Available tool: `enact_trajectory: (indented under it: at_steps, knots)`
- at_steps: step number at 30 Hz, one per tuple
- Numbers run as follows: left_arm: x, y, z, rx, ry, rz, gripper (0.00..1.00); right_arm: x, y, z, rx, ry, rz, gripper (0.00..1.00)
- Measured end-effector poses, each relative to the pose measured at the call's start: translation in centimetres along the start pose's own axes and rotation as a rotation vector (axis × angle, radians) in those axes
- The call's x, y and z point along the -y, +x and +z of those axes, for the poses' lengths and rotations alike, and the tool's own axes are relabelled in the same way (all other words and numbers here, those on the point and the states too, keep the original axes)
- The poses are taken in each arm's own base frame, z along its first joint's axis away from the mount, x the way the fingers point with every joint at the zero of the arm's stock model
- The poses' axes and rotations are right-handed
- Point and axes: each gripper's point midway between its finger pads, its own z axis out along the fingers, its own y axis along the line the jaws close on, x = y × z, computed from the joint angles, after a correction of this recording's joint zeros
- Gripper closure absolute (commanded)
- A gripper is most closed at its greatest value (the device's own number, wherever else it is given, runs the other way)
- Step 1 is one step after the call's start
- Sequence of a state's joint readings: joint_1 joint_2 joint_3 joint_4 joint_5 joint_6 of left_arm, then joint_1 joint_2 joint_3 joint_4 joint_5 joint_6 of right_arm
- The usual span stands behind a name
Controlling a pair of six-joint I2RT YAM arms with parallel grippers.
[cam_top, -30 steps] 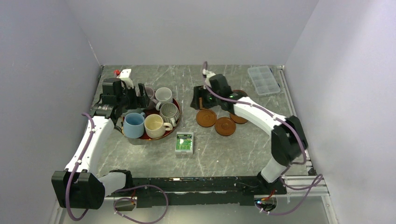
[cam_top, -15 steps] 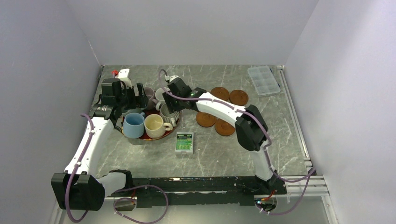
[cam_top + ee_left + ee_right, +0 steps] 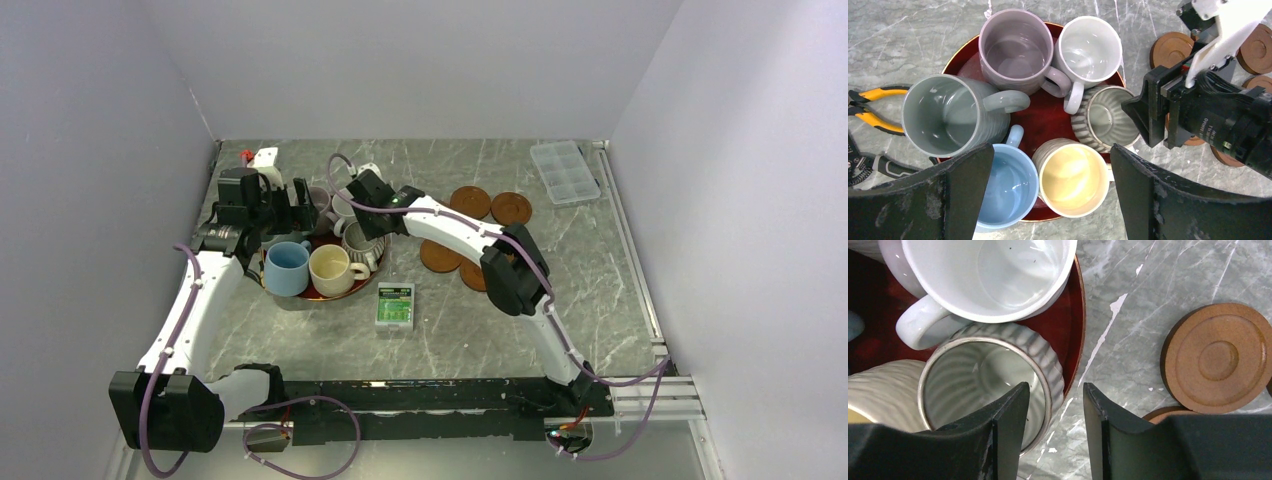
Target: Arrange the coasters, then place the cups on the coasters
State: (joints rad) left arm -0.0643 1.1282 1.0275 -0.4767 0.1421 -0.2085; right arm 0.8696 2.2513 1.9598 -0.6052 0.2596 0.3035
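The right gripper [image 3: 1054, 387] straddled the striped cup's [image 3: 973, 375] wall at the right edge of the dark-red tray [image 3: 1072, 320], jaws apart and not yet pinching it, while the left gripper [image 3: 1049, 147] hung above the tray with jaws spread wide.

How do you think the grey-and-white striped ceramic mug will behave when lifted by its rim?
The striped mug looks rigid, glazed: probably slippery, chippable. Held by one wall, it may tilt against the white ceramic mug.
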Motion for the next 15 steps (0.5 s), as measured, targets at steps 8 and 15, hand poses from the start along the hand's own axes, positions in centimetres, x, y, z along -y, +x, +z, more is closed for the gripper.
enact_trajectory:
  at_steps: [8, 15]
  knots:
    - [0.06, 0.01, 0.01, 0.000, 0.002, 0.001, 0.07, 0.08, 0.66, 0.74, -0.018, 0.007, -0.015, 0.66]
    - [0.06, 0.01, 0.01, 0.000, 0.002, 0.001, 0.07, 0.05, 0.80, 0.93, -0.021, 0.008, -0.016, 0.73]
